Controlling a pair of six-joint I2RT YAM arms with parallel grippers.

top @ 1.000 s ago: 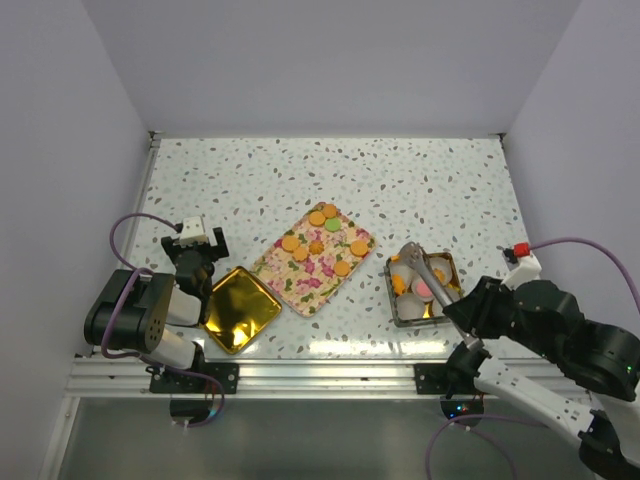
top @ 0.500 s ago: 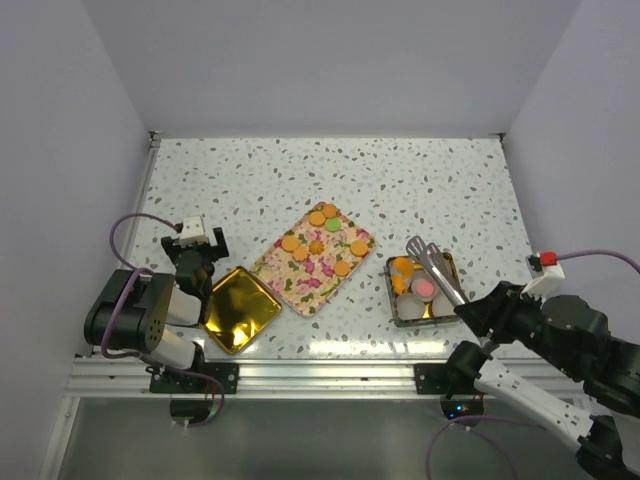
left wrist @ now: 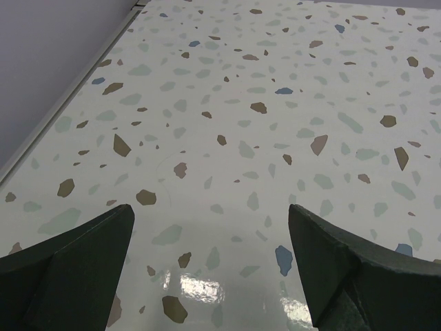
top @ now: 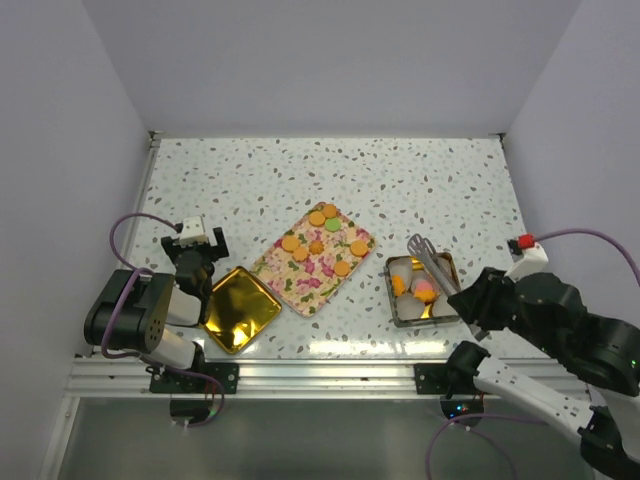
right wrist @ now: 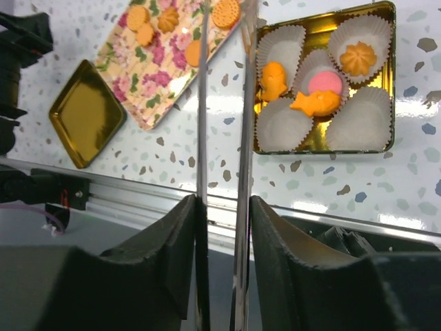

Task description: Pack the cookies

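The left gripper (top: 195,250) sits at ten o'clock of the gold lid (top: 240,308), jaws spread wide on nothing. About eight cookies (top: 291,242) wait on the floral tray (top: 315,258); four lie in the tin (right wrist: 324,146). The right gripper (right wrist: 224,207) pinches metal tongs (top: 432,265) — they have lifted off the tin's left cups, blades empty — so one cookie looks shifted onto the pink one's cup and rearranging seems due.

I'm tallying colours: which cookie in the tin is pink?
The cookie in the middle of the tin, next to the fish-shaped one; the tin's other cookies are orange.
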